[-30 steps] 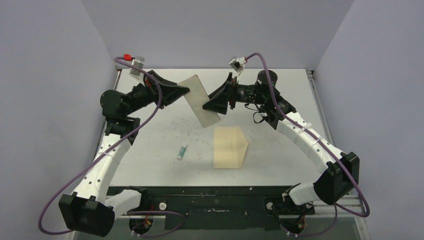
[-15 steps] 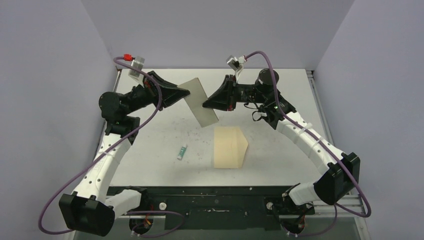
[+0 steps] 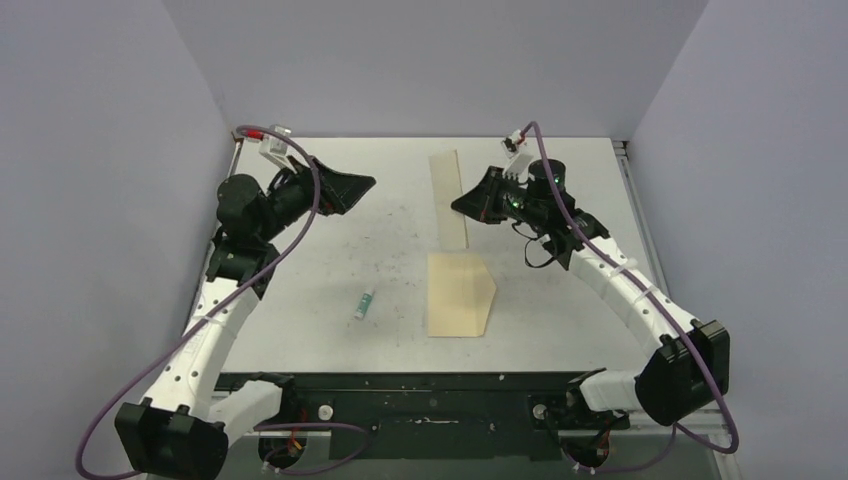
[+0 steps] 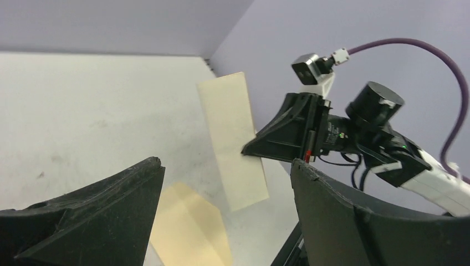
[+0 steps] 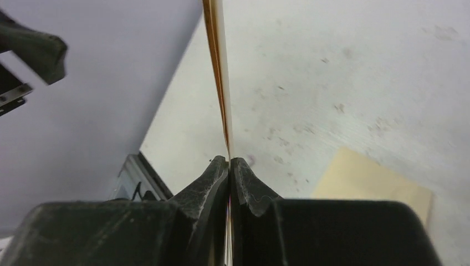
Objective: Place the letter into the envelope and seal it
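The letter [image 3: 448, 200] hangs in the air above the back middle of the table, turned almost straight front to back, showing its pale side. My right gripper [image 3: 462, 205] is shut on its right edge; in the right wrist view the sheet's thin edge [image 5: 219, 72] rises straight out of the closed fingertips of the right gripper [image 5: 229, 159]. My left gripper [image 3: 352, 187] stands open and empty well to the left of the letter [image 4: 233, 138]. The envelope [image 3: 460, 295] lies flat on the table just below the letter, flap open and pointing right, and shows as a tan envelope [image 4: 191, 227] between the left fingers.
A small white and green tube [image 3: 364, 303] lies on the table left of the envelope. Purple walls close in the back and both sides. A black rail [image 3: 420, 385] runs along the near edge by the arm bases.
The left gripper has opened, let go of the letter and drawn back to the left. The right gripper has shut on the letter and carried it to the right, turning it nearly straight front to back.
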`<state>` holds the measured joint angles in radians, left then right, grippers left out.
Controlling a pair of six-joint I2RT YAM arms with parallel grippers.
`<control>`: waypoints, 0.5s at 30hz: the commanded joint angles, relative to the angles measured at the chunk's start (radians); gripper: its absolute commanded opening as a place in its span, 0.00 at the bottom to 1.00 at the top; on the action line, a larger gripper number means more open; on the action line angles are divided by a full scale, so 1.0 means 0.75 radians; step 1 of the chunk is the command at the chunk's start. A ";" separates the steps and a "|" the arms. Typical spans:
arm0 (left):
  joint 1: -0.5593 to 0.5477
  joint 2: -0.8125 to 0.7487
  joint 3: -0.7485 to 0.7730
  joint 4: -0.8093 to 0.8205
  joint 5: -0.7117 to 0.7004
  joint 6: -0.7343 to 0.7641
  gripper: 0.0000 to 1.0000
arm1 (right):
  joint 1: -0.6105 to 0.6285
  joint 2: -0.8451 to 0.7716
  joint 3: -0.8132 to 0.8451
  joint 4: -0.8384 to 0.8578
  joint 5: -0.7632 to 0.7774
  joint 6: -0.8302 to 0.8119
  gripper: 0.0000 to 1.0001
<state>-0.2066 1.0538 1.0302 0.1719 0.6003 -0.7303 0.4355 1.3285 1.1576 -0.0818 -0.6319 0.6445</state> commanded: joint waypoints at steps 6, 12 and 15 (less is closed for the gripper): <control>-0.131 0.081 -0.253 -0.174 -0.190 -0.180 0.83 | -0.005 -0.110 -0.322 -0.281 0.537 0.153 0.05; -0.345 0.270 -0.331 -0.227 -0.303 -0.230 0.79 | -0.035 -0.178 -0.592 -0.170 0.576 0.198 0.05; -0.400 0.345 -0.359 -0.205 -0.312 -0.236 0.76 | -0.044 -0.182 -0.695 -0.074 0.564 0.171 0.05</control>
<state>-0.4671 1.2675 0.7750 0.0006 0.4149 -0.8761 0.4152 1.2270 0.6998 -0.2661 -0.2455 0.7689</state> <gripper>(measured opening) 0.774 0.062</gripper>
